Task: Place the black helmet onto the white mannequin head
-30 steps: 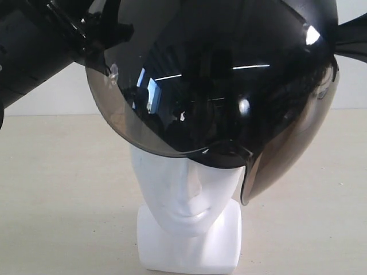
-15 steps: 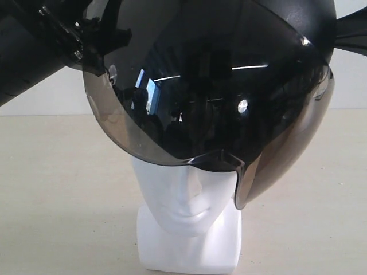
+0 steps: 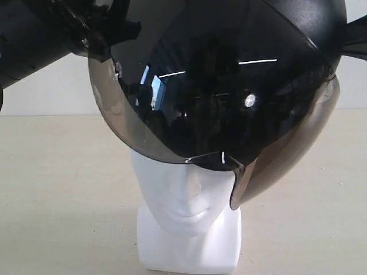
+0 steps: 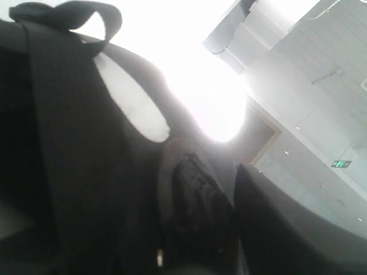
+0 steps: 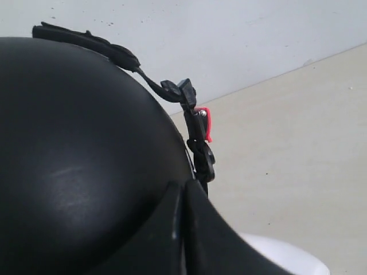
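Exterior view: the matte black rounded helmet with smoky visor (image 3: 229,86) fills the upper frame over the glossy white mannequin head (image 3: 184,197) at lower centre. The left hand (image 3: 106,34) is at upper left and the right hand (image 3: 355,41) at upper right; I cannot tell either grip.
Left wrist view: a soft strap (image 4: 63,114).
Right wrist view: the shell (image 5: 69,172) looks stiff and slick, so the rim is likely the best hold.

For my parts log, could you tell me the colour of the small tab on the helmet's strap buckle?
Red tab, clearest in the right wrist view.
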`<state>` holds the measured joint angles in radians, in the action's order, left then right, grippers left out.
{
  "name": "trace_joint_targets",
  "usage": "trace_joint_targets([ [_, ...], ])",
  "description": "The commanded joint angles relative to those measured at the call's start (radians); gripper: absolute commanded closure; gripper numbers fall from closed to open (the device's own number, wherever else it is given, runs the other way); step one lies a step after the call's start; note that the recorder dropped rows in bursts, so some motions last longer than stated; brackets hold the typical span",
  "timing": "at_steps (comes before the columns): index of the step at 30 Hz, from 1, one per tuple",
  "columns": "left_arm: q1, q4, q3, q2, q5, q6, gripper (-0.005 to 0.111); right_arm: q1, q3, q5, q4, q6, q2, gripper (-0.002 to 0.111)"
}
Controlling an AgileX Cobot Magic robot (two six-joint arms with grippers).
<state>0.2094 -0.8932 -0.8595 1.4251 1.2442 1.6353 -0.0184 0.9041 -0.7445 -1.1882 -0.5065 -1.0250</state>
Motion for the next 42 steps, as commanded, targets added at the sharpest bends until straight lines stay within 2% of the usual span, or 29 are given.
trace_joint_targets([
  [1,-0.049,-0.042,-0.013,0.013,-0.254,-0.148,0.102,0.019,0.012,-0.151,-0.069,0.008,0.004,0.108],
  [7,-0.151,-0.173,-0.011,-0.010,-0.273,-0.076,0.102,0.019,0.012,-0.154,-0.071,0.005,0.004,0.108],
  [26,-0.159,-0.252,-0.011,-0.010,-0.337,-0.061,0.102,0.019,0.012,-0.163,-0.062,0.005,0.004,0.108],
  [36,-0.234,-0.338,-0.011,-0.010,-0.324,-0.012,0.102,0.019,0.012,-0.159,-0.049,0.014,0.004,0.108],
  [42,-0.249,-0.362,-0.005,-0.010,-0.321,0.001,0.102,0.019,0.012,-0.159,-0.043,0.019,0.004,0.108],
])
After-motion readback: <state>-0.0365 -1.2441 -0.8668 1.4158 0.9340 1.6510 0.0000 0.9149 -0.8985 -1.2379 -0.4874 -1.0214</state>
